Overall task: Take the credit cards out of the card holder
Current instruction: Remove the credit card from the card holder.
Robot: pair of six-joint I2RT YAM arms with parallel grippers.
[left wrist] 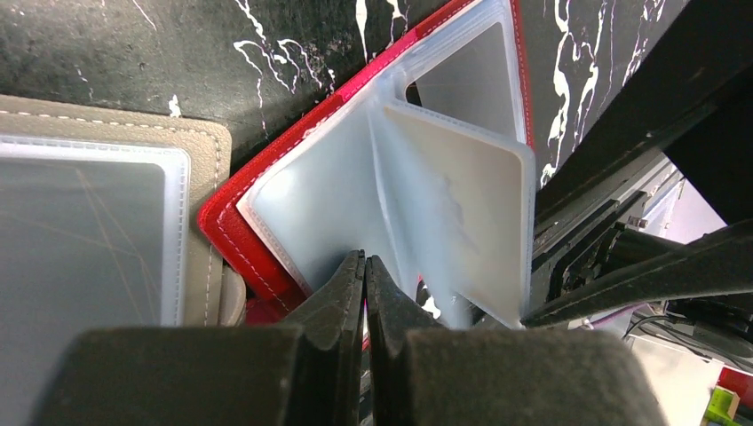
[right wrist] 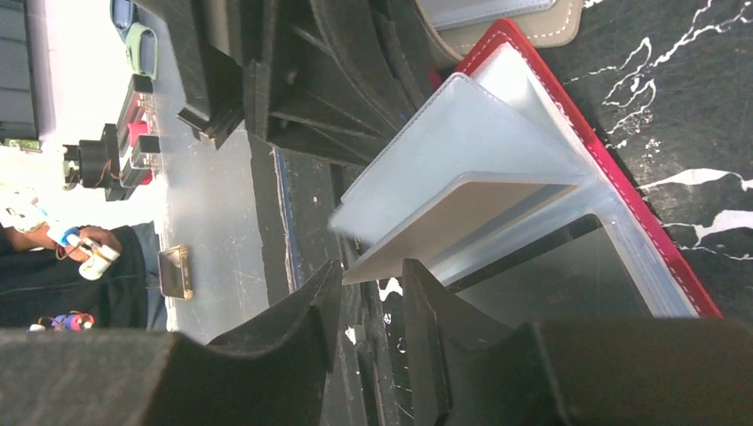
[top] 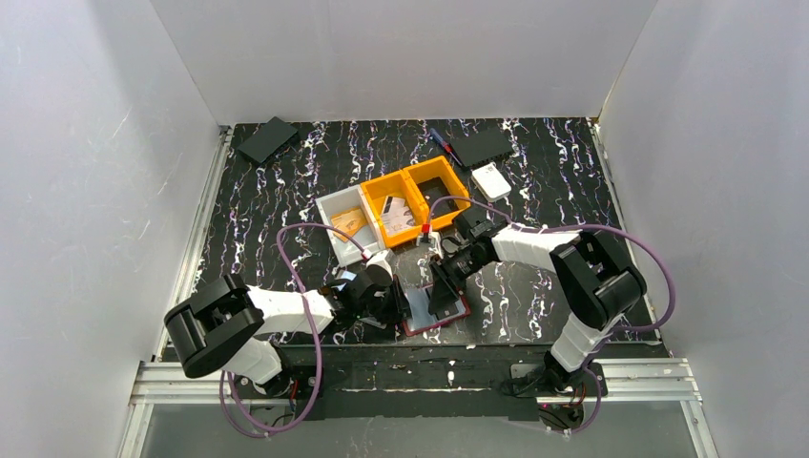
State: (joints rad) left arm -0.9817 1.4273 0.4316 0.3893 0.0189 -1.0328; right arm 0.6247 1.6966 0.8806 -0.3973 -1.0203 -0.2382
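Red card holder (top: 426, 311) is lying open on the black desk (top: 286, 191) with white streaks, at the near side between the two hands. Its clear plastic pages (left wrist: 462, 204) are fanning up, and one page is standing upright. The left hand (left wrist: 364, 266) is clenching tight shut, with its tips pressing on the pages near the red edge. The right hand (right wrist: 373, 266) is holding its fingers a little apart, and the edge of the standing page is sitting between them; I cannot tell if they are squeezing it. A tan card (right wrist: 453, 222) is sitting inside that page. A beige card holder (left wrist: 209, 169) is lying just beside the red one. Farther back, a white box (top: 329, 205) is holding an orange-tan card (top: 349, 221), and two orange boxes (top: 382, 186) are sitting beside it
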